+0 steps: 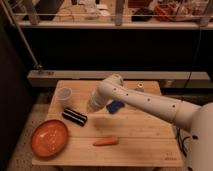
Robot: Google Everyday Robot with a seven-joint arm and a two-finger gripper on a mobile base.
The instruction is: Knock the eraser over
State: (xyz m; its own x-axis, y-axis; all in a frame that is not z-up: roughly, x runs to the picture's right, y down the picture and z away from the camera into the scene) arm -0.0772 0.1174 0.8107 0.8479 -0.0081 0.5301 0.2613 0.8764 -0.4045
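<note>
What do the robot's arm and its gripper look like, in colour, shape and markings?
The arm is white or cream, made of thick rounded tubular segments with smooth joints. Small dark dots, perhaps screws or holes, run along its shell. No loose cable shows on it. The gripper, above the wooden table beside the eraser, looks pale like the arm; its details cannot be made out.

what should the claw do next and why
Probably lift the claw up and away from the table. The eraser already lies flat on its long side, left of the claw and apart from it, between the cup and the plate, so no further push seems needed.
</note>
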